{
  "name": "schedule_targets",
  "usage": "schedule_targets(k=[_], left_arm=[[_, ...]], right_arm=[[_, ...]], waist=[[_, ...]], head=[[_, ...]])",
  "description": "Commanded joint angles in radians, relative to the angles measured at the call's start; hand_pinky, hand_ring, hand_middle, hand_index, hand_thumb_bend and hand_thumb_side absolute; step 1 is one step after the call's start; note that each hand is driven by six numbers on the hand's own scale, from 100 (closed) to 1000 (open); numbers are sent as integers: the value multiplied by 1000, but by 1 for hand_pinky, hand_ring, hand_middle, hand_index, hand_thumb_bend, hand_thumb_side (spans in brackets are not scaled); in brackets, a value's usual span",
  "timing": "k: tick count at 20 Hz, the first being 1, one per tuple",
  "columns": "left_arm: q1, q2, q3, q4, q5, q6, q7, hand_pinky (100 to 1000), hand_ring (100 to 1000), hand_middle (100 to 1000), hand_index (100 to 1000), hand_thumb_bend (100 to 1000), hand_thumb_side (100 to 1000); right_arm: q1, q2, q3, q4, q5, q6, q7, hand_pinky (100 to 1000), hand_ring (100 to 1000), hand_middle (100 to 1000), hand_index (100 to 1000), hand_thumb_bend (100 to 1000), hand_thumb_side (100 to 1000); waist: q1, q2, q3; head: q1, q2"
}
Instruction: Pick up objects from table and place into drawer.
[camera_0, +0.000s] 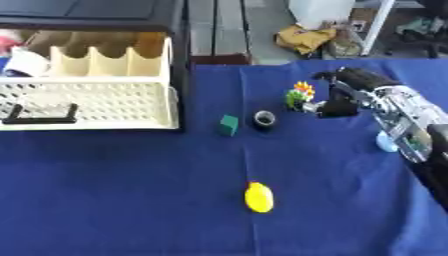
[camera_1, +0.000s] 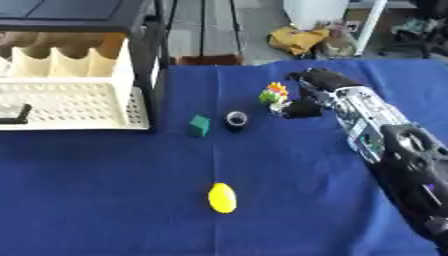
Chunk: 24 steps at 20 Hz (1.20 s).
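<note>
Left eye view: the robot's right hand reaches in from the right across a blue-covered table. Its fingers curl beside a small toy plant, green with orange and yellow on top, which stands upright. Whether the fingers already pinch the plant cannot be told. To do this step well, the hand should likely close around the plant's base, low down, and lift straight up so it does not tip. To the left of the plant lie a black ring-shaped roll and a green block; a yellow oval object lies nearer the camera. The open cream drawer sits at the far left, well apart.

Right eye view: the plant shows just beside the dark fingertips, touching or nearly so. The left hand is not visible.
</note>
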Motion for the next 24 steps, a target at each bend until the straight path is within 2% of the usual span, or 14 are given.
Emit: schedule_targets(k=[1, 8, 14, 18, 24], left_arm=[[-15, 8, -2, -13, -6, -1, -5, 529, 731, 732, 864, 139, 996], [-27, -1, -10, -13, -20, -6, -18, 528, 730, 732, 865, 136, 997], [-32, -6, -17, -13, -28, -8, -34, 526, 730, 732, 866, 133, 1000], [-19, -6, -16, -13, -37, -7, -39, 523, 729, 733, 860, 128, 1000], [2, -6, -16, -13, -48, 0, -47, 521, 728, 732, 858, 124, 1000]], right_arm=[[-21, -24, -17, 0, 8, 3, -9, 511, 748, 401, 958, 473, 911], [-21, -35, -40, 15, -20, 38, -42, 514, 754, 377, 955, 471, 909], [-26, -46, -70, 38, -90, 78, -32, 521, 761, 366, 956, 467, 921], [-29, -73, -73, 14, -124, 87, -49, 526, 762, 349, 955, 458, 924], [-47, -113, -65, -70, -191, 84, -55, 534, 765, 326, 952, 450, 922]], waist=[[2, -15, 3], [2, 17, 21], [0, 39, 34], [6, 40, 26], [19, 22, 2]], head=[[-9, -18], [-28, -47], [-42, -66], [-36, -54], [-24, -31]])
